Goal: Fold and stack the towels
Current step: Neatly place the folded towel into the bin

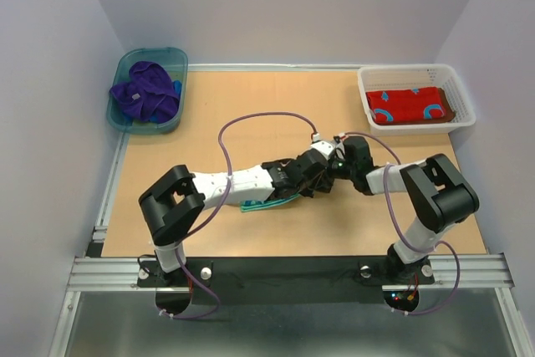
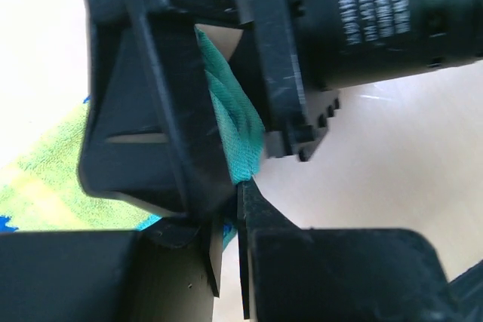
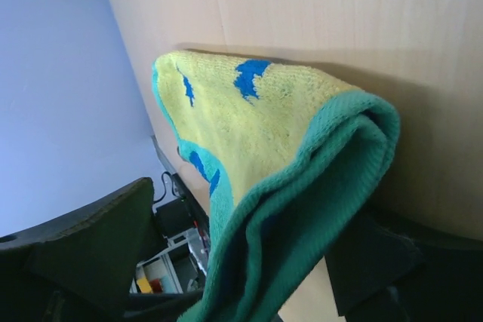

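Towels sat at three spots on the table (image 1: 401, 223): a purple towel (image 1: 146, 94) bunched in the teal tub (image 1: 122, 63) at its far left corner, a folded red towel (image 1: 410, 106) in the white mesh basket (image 1: 458, 94) at its far right corner, the teal-and-yellow towel (image 3: 264, 148) at its middle. There the left gripper (image 2: 234, 126) pinched a teal edge and the right gripper (image 3: 234, 254) stood spread around a fold; it likely needed to close squarely there, keeping edges matched.

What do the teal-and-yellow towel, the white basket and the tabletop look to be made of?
The teal-and-yellow towel: terry cloth, matte, going by its nubby looped pile. The white basket: probably moulded plastic, with thin perforated mesh walls. The tabletop: likely wood or laminate board, smooth and tan with faint lines.
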You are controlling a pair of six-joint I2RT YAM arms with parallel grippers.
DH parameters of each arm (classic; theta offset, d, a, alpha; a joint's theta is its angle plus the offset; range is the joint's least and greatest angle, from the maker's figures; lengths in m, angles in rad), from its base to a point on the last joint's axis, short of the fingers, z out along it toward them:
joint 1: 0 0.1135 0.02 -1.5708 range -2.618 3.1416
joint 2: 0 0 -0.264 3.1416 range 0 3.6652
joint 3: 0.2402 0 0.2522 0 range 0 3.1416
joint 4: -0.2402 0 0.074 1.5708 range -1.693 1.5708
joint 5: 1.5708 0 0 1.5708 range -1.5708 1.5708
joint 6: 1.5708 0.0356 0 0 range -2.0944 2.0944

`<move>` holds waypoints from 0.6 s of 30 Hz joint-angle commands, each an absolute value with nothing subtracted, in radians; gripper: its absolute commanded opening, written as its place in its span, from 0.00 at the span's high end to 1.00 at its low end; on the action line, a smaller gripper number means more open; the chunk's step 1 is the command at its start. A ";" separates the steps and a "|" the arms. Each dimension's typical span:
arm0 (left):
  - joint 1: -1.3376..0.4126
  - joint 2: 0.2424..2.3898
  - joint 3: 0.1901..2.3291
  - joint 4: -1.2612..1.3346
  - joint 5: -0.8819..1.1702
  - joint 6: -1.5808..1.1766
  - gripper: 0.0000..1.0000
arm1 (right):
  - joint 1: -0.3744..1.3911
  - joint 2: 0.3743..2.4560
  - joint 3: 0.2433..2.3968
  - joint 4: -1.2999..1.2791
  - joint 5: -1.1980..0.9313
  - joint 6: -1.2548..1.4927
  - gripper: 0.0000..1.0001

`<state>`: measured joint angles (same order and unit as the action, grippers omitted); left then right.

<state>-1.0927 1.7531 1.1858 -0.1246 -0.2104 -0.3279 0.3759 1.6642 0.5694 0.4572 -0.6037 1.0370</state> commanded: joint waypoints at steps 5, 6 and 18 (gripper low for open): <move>-1.117 1.786 1.218 -0.074 -0.210 -0.420 0.72 | 0.396 1.695 0.601 0.365 -0.551 0.962 0.60; -1.117 1.786 1.221 -0.074 -0.209 -0.425 0.66 | 0.396 1.690 0.607 0.327 -0.534 0.934 0.70; -0.980 1.527 1.140 -0.129 -0.215 -0.391 0.01 | 0.365 1.648 0.932 -0.151 -0.303 0.582 1.00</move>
